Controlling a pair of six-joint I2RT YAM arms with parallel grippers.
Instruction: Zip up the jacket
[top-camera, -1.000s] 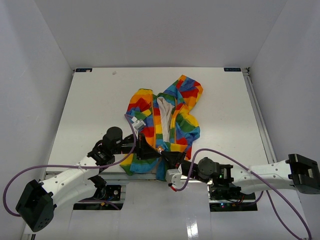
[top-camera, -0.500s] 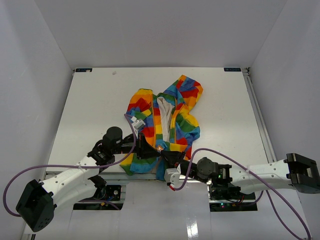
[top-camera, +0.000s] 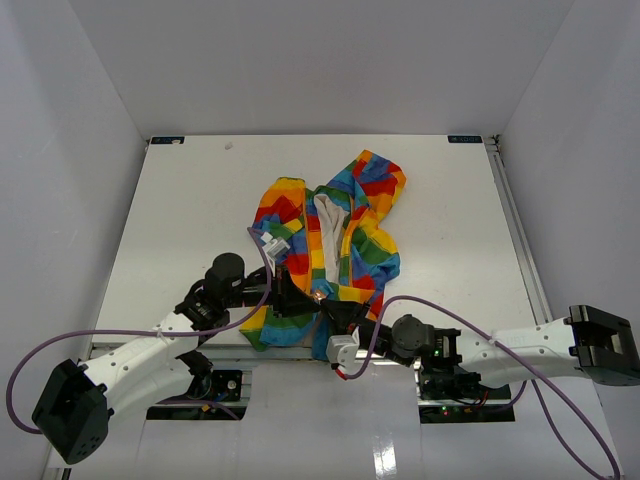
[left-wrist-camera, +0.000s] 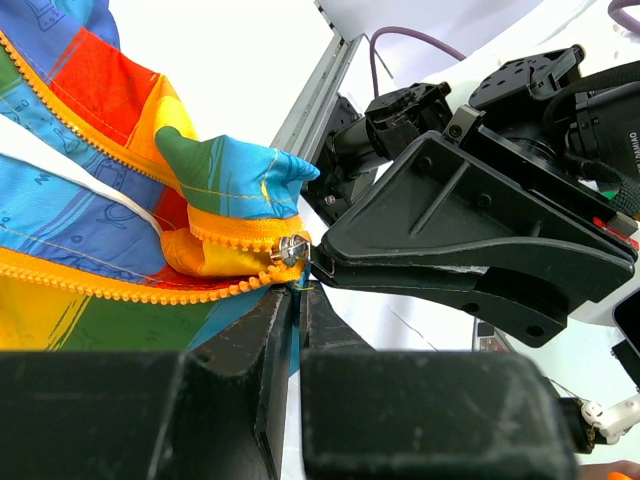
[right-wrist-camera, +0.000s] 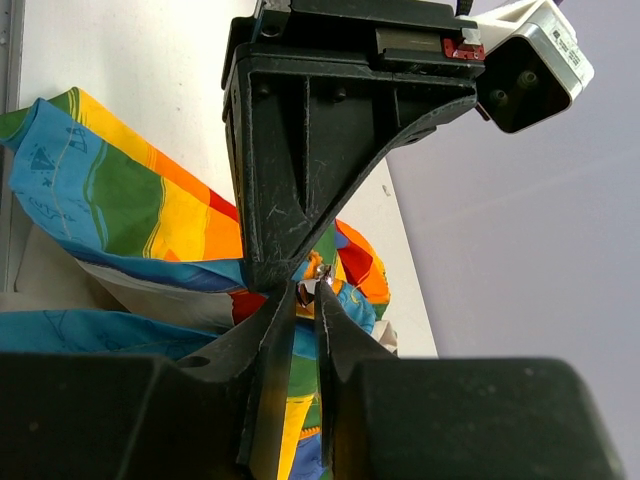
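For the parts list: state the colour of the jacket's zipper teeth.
Orange-yellow zipper teeth, clearest in the left wrist view.

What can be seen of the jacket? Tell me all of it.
The jacket is small, soft fabric in rainbow patchwork with white lining, lying crumpled and open at the near edge of the table, hood farthest. Its yellow zipper is unzipped, metal slider at the hem. The left pincer pinches the hem below it; the right pincer has its tips at the slider.
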